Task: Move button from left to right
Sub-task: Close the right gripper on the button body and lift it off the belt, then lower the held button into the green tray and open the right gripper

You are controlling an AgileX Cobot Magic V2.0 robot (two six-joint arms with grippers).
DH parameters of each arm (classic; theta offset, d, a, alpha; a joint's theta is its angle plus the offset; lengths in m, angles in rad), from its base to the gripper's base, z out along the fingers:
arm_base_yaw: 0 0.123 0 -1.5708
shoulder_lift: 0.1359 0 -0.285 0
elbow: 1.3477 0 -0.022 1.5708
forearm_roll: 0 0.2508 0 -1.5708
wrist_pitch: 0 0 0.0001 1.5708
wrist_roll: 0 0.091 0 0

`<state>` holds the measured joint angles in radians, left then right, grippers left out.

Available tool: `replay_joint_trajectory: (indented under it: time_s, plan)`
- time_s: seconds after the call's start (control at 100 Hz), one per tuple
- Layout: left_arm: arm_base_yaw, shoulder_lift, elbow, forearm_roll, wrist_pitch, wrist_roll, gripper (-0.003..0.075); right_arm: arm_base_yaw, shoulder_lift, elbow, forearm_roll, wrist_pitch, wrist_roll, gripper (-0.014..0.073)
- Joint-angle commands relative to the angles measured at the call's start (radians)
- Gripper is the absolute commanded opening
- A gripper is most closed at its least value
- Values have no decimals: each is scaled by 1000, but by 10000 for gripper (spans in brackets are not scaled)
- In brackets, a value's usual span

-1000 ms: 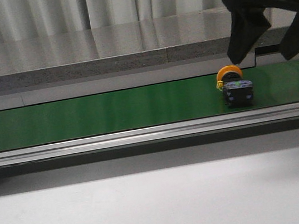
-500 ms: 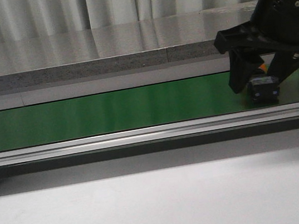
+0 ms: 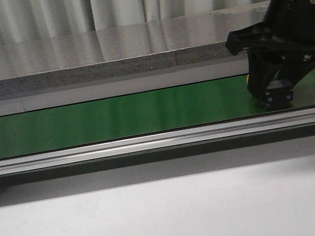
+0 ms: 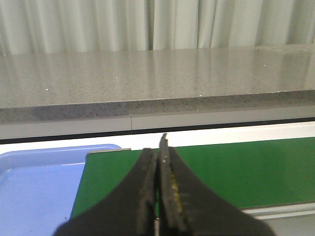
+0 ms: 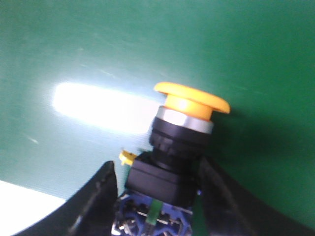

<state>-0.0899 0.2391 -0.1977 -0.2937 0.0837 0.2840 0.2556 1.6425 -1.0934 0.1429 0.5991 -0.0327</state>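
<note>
The button lies on the green belt at the right end, mostly hidden there by my right gripper. The right wrist view shows its yellow-orange cap on a black body with a blue base. My right gripper has both fingers pressed against the sides of that body. My left gripper is shut on nothing, over the belt's left end. It does not show in the front view.
A blue tray sits just past the belt's left end. An aluminium rail borders the belt in front, with a white tabletop before it. A grey stone counter and curtains stand behind.
My right gripper came down from above the belt, straddled the button, and its fingers have closed in on the body. The button moved slightly right along the belt.
</note>
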Motion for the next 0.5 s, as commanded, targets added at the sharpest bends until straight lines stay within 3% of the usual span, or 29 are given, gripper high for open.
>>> replay_joint_trajectory:
  time_s: [0.0, 0.24, 0.49]
  plan:
    - [-2, 9, -28, -11, -84, -3, -20, -32, -40, -84, -31, 25, -8, 172]
    - [-2, 9, -28, -11, -84, -3, -20, -169, -40, -253, -132, 168, -8, 172]
    - [-2, 9, -28, -11, -84, -3, -20, -335, -38, -312, -195, 163, -8, 172]
